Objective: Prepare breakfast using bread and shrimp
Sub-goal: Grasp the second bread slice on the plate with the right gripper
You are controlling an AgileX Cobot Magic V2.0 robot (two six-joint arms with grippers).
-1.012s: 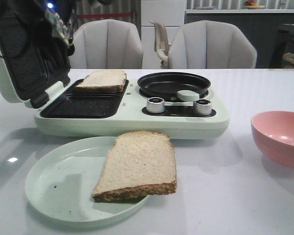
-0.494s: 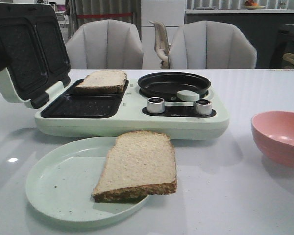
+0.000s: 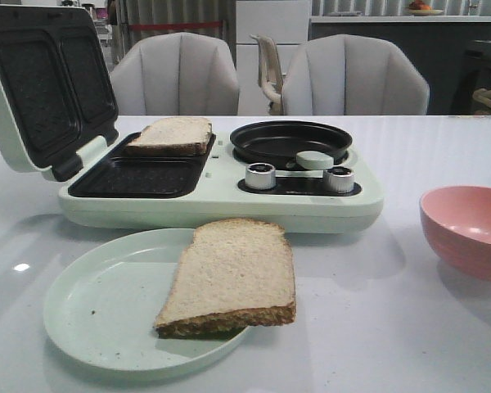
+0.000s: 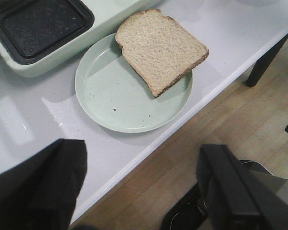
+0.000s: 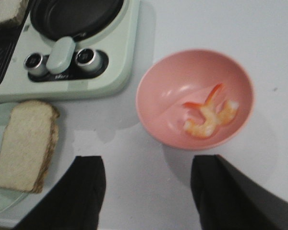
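Observation:
One bread slice (image 3: 231, 275) lies on a pale green plate (image 3: 98, 307), overhanging its right rim; it also shows in the left wrist view (image 4: 159, 46) and the right wrist view (image 5: 25, 143). A second slice (image 3: 171, 134) sits in the far slot of the open sandwich maker (image 3: 221, 192). Two or three pink-orange shrimp (image 5: 210, 114) lie in a pink bowl (image 5: 158, 98), at the right in the front view (image 3: 466, 232). My left gripper (image 4: 141, 184) is open and empty over the table's front edge. My right gripper (image 5: 149, 184) is open and empty over the table near the bowl.
The sandwich maker's lid (image 3: 45, 82) stands open at the left. Its round black pan (image 3: 290, 141) and two knobs (image 3: 260, 175) are at the right. Two grey chairs (image 3: 352, 78) stand behind the table. Wooden floor (image 4: 240, 120) shows past the table edge.
A dark arm that covered the top left and the lid one second ago has drawn out of the front view. Bread, plate and bowl have not moved.

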